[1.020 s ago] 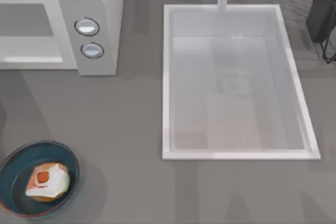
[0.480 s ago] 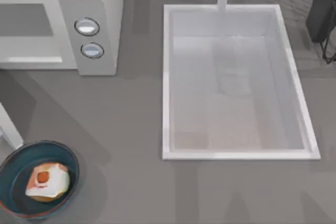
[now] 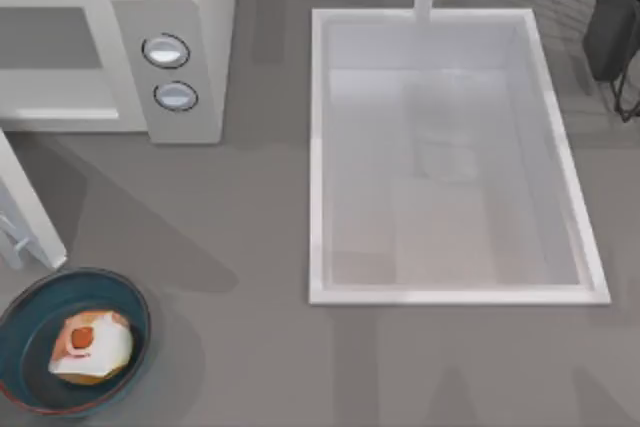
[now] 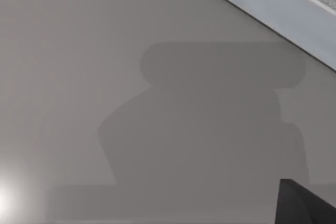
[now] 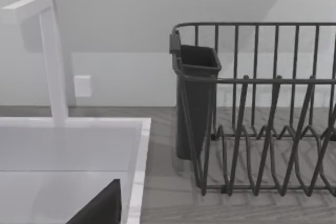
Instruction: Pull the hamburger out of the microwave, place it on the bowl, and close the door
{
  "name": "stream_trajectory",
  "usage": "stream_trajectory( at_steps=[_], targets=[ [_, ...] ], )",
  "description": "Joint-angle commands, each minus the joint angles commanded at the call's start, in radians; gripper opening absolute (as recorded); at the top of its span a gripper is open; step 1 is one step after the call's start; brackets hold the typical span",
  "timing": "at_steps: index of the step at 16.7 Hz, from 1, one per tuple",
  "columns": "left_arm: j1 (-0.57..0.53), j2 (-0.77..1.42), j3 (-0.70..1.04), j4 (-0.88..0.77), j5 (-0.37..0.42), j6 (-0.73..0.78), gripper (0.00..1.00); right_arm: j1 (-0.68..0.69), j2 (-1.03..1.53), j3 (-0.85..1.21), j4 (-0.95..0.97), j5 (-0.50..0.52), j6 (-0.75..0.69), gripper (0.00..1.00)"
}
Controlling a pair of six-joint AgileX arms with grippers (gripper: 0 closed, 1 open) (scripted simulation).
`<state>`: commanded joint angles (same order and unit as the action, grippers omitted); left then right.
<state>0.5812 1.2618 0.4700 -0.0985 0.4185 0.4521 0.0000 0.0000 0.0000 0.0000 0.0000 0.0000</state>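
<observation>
Seen from above, a grey worktop (image 3: 240,247) carries the microwave (image 3: 110,42) at about 10 o'clock, its wide front cavity open and two round silver dials (image 3: 166,51) on its side panel. The hamburger (image 3: 90,347), a small pale lump with an orange-red patch, sits inside the dark blue-teal bowl (image 3: 20,319) at about 8 o'clock, so the transfer looks done. The door (image 3: 28,209), a flat white panel, stands swung out at roughly 9 o'clock between the microwave front and the bowl, near the bowl's rim, its free edge pointing toward the viewer. It reads as the thing left to handle: probably a stiff, light, smooth panel turning on its hinge, best pushed on its outer face close to the free edge, where least force is needed, rather than pinched. A large white sink (image 3: 450,287) fills the right half, with a dark wire dish rack (image 5: 262,129) at about 1 o'clock. The left wrist view shows bare worktop and shadow; the right wrist view faces the rack and the sink's tap (image 5: 52,56). Whether either gripper is released or clenched cannot be told.
</observation>
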Motion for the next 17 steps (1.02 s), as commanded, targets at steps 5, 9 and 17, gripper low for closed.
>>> stream_trajectory(
  at_steps=[5, 9, 17],
  targets=[
    [-0.159, -0.06, -0.039, 0.007, -0.11, -0.124, 0.0, 0.0, 0.0, 0.0, 0.0, 0.0, 0.0, 1.0],
    [-0.387, -0.145, -0.092, 0.016, -0.251, -0.285, 0.0, 0.0, 0.0, 0.0, 0.0, 0.0, 0.0, 1.0],
    [-0.504, -0.201, -0.124, 0.021, -0.34, -0.389, 0.0, 0.0, 0.0, 0.0, 0.0, 0.0, 0.0, 1.0]
  ],
)
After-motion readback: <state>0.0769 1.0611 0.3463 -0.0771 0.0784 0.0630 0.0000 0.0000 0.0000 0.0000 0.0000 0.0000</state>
